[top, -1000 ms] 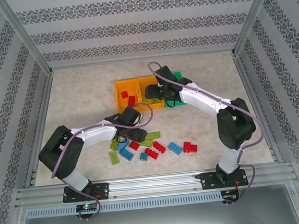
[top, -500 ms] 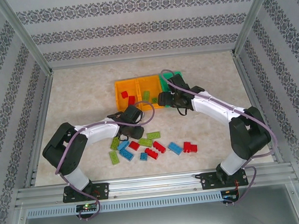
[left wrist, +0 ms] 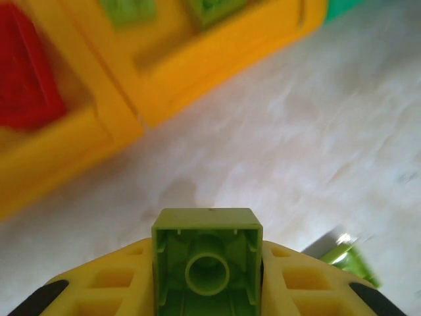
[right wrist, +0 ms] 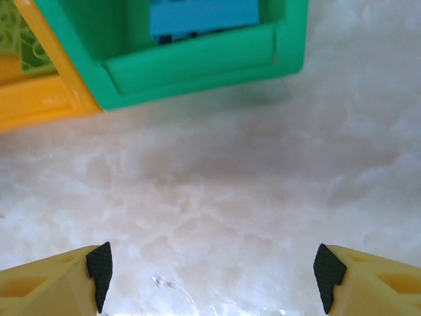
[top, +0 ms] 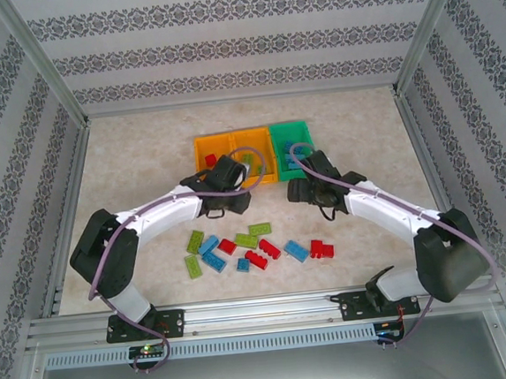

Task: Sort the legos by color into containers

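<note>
Legos [top: 251,248]: loose red, lime and blue bricks scattered on the table [top: 136,164] between the two arms, nearer the bases than the bins. Left arm stretched forward and to the right, forearm low over the table. Left gripper [top: 231,172] sits just short of the seam between the left orange bin [top: 199,157] (red pieces inside) and the middle orange bin [top: 253,134] (lime pieces inside). Its jaws are clamped on a lime brick [left wrist: 207,260], hollow underside toward the wrist camera. Right arm reaches forward and left. Right gripper [top: 299,191] is spread wide, nothing in it, over bare table just in front of the green bin [top: 290,126]. A blue brick [right wrist: 204,14] lies in that bin.
</note>
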You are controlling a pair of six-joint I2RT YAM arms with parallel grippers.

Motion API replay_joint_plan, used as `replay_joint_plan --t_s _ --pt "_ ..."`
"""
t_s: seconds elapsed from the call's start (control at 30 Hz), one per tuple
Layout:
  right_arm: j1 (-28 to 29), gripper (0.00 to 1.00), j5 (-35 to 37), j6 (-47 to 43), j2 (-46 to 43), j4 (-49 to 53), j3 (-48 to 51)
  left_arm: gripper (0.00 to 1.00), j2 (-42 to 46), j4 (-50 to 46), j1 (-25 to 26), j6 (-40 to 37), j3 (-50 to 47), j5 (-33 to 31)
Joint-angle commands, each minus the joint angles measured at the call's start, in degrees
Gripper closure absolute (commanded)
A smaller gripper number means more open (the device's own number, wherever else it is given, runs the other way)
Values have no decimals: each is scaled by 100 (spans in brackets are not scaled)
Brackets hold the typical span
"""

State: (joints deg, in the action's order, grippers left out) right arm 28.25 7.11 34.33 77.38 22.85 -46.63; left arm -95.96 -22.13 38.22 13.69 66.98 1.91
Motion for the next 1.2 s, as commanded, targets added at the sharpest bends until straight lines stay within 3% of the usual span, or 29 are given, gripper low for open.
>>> replay_joint_plan --t_s 0.0,0.3,0.5,0.73,0.8,0.9,1.17 --pt "-13 17 -24 109 -372 -211 362 71 -277 -328 47 -219 747 -232" --pt "122 17 -167 208 -1148 -30 1083 75 -1923 -728 -239 -297 2567 -105" --pt "301 17 -33 859 -1546 733 1322 73 -2369 -915 -323 -32 3109 -341" --pt "636 19 -266 1410 -1551 1184 1462 56 -2366 -954 -324 167 3190 -644" --pt "842 19 -253 1523 -1476 1294 1412 44 -2347 -960 -324 195 3165 -635" --pt "1129 22 -203 1659 -1402 1361 1367 36 -2234 -891 -324 247 3015 -536" --pt "1559 30 -93 1875 -1281 1758 1184 27 -1500 -380 -315 436 2193 -95"
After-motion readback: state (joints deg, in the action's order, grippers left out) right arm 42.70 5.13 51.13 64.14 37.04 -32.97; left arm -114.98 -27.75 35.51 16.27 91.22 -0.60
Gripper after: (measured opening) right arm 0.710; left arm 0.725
